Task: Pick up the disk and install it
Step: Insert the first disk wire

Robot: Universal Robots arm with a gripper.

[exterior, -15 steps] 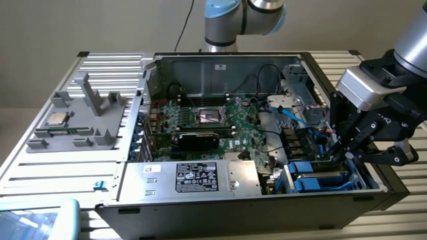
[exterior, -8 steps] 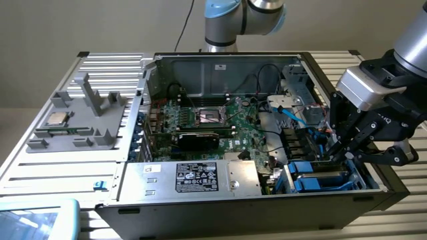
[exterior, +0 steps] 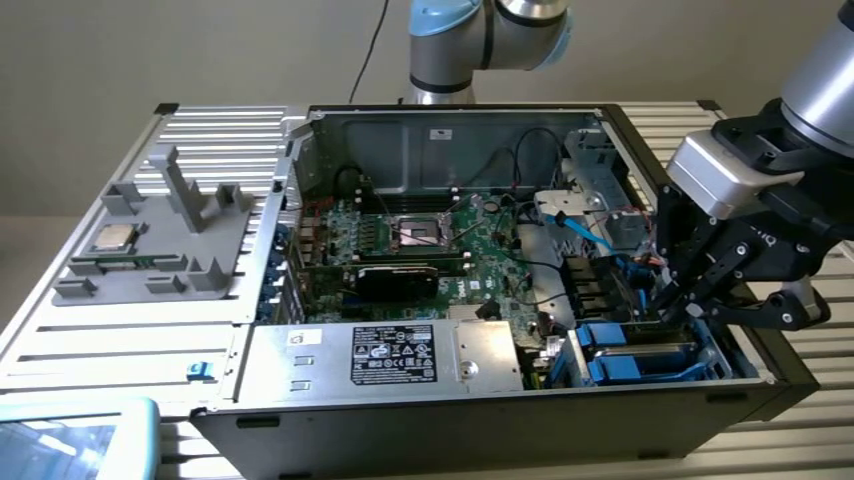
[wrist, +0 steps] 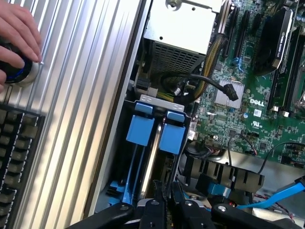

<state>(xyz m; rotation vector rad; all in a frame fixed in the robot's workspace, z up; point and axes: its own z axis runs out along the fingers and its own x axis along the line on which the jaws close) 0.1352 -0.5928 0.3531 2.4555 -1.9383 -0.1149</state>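
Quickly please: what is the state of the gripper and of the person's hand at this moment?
Gripper: low over the blue carriers; it is closed.
Hand: laid over a round dark knob.

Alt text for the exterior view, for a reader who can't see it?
A robot arm's gripper reaches down into an open computer case, at the blue disk carriers in the bay on the exterior view's right. The case lies on a slatted metal table.
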